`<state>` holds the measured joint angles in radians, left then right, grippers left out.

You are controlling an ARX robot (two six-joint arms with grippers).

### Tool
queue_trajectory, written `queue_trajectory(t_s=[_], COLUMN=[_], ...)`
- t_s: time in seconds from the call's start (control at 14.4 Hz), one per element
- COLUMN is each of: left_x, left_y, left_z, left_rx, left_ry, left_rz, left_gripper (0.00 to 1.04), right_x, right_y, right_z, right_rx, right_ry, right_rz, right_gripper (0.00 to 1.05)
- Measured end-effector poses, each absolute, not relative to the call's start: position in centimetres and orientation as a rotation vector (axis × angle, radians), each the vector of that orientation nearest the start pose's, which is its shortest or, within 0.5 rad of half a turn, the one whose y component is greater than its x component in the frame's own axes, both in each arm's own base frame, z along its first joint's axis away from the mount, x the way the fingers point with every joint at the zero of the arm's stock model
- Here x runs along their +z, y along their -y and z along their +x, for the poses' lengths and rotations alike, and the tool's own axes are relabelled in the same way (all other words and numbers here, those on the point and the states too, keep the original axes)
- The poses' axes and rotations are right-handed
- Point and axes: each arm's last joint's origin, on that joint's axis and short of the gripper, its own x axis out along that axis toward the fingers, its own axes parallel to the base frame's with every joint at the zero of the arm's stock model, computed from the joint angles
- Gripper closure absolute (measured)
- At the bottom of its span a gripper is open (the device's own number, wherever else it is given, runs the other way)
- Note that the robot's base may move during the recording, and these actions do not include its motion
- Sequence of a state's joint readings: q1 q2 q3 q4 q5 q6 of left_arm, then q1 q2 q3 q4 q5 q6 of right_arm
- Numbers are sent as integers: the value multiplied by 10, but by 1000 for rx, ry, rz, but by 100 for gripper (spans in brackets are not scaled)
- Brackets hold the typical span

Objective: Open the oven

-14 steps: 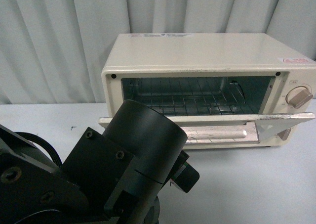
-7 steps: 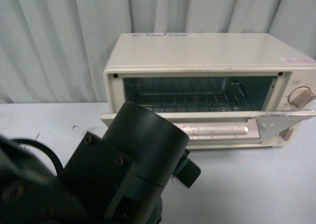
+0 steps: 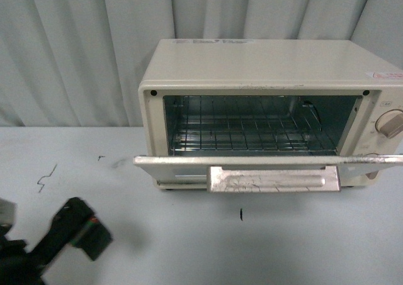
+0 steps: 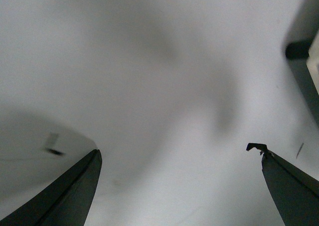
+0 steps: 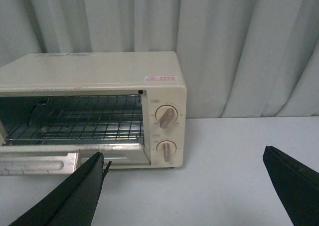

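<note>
A pale grey worktop (image 3: 189, 247) ran back to a pleated grey-white curtain (image 3: 75, 52). The cream-white boxy toaster oven (image 3: 252, 65) stood at the rear, right of centre, with its drop-down door (image 3: 271, 161) partly lowered and its wire rack (image 3: 252, 134) exposed. The left hand (image 4: 175, 149) hung low over the worktop at front left and the right hand (image 5: 183, 153) faced the oven's knob end from well apart, both with fingers spread and holding nothing.

Pale table (image 3: 296, 247) backed by a pleated curtain (image 3: 75, 46).
The grey-white curtain is hung in vertical folds across the whole background, and its lower edge is met by the light, smooth tabletop. A few small dark marks are seen there: a thin squiggle (image 3: 45, 177) at the left, a tiny tick (image 3: 101, 157) beyond it, and a short upright dash (image 3: 241, 214) near the middle.
</note>
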<state>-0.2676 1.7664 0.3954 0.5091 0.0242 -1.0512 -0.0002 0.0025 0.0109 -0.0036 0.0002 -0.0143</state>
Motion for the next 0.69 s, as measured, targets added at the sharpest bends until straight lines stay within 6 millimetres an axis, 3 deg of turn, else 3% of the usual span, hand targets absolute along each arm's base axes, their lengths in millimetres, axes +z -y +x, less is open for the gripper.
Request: queue_trajectory(t_s=[0.07,0.14,0.55,0.62,0.69], left_x=[67,80,158,164,158], left_y=[44,38,49,52,49], left_z=[220,211,202,205,203], left_rx=[231,207,40,3,-1], left_ry=[-924,-911,-647,-495,-272], left_rz=[-880,-868,-812,-762,-587], left_gripper=[7,7,7,11,23], right_x=[167,167,167,167,167], right_y=[0,0,0,0,0], right_z=[97,97,97,97,97], right_rx=[0,0,0,0,0], right_ry=[5,5,5,5,6], right_rz=[-14,-14,-14,-14,-14], right_gripper=[6,6,6,6,6])
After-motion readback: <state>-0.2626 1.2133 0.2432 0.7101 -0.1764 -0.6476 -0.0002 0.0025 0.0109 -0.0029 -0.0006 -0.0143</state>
